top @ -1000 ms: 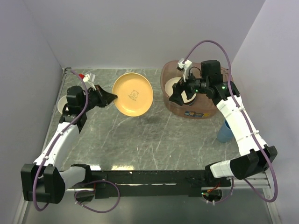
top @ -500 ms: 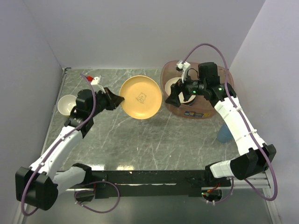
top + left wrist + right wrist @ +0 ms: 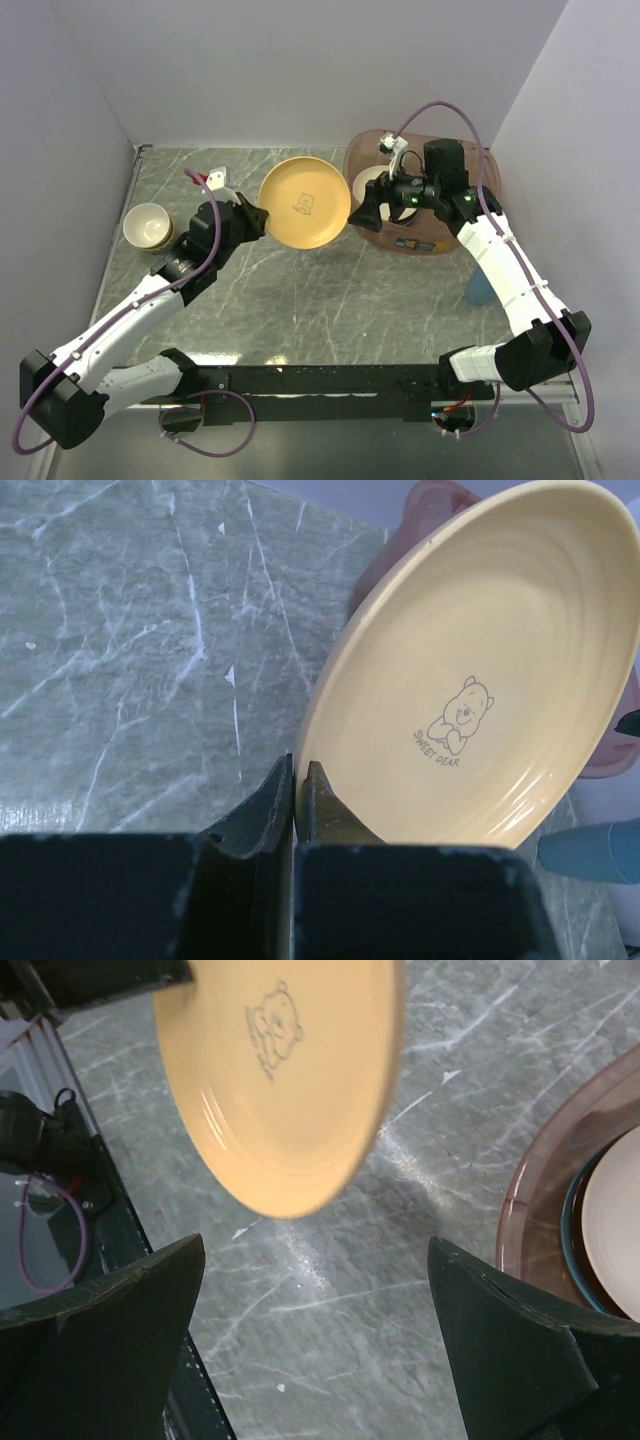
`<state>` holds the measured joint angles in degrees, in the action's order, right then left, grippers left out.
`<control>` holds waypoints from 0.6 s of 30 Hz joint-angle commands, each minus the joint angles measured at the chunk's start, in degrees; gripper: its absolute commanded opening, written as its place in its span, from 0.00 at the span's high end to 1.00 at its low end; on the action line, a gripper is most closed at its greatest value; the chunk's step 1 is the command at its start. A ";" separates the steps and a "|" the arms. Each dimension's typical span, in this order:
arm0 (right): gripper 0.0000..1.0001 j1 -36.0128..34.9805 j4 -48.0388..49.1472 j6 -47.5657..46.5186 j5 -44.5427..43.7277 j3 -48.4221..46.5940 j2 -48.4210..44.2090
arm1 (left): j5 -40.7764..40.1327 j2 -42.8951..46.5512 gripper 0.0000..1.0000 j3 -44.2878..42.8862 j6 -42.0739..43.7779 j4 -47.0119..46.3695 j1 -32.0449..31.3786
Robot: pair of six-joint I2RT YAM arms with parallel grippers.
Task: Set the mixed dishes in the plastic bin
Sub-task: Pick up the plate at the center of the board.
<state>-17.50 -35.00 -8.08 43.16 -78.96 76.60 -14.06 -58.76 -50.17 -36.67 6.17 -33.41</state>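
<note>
My left gripper is shut on the rim of the yellow-orange plate and holds it tilted above the table, just left of the plastic bin. In the left wrist view the fingers pinch the plate at its near edge. My right gripper is open and empty at the bin's left rim, facing the plate. A white dish with a blue rim lies in the bin. A small cream bowl sits at the far left. The light blue cup stands in front of the bin, near its right end.
Grey walls close in the table on the left, back and right. The cream bowl seems to sit on another dish, mostly hidden. The black rail runs along the near edge.
My left arm has carried the yellow-orange plate to the right, toward the bin. My right gripper has shifted a little left over the bin's rim.
</note>
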 commanded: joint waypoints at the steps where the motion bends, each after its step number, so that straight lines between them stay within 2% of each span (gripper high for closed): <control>1: 0.00 -0.35 4.85 3.24 2.11 1.52 -1.98 | -6.50 -0.65 0.99 -3.97 -3.24 -0.99 -3.32; 6: 0.00 -0.26 8.89 7.89 -4.55 3.02 -2.15 | -8.87 -1.53 0.99 -5.11 -4.81 -0.81 -6.66; 12: 0.00 -0.35 13.55 15.28 -7.73 5.48 -2.33 | -11.33 -2.93 0.99 -6.34 -6.14 -0.64 -10.09; 15: 0.19 -0.26 14.52 16.95 -8.26 6.10 -2.16 | -13.52 -4.07 0.99 -7.57 -7.01 0.67 -11.58; 16: 0.36 -0.26 14.70 17.30 -8.44 6.10 -1.98 | -13.88 -4.34 0.99 -7.92 -7.28 1.03 -11.85; 18: 0.51 -0.26 14.70 17.65 -9.05 6.10 -1.98 | -14.15 -5.04 0.99 -8.54 -7.19 1.47 -12.29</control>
<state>-17.50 -24.32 6.37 36.25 -72.93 76.20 -24.75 -62.98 -54.94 -41.69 8.95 -44.49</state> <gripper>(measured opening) 0.617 0.051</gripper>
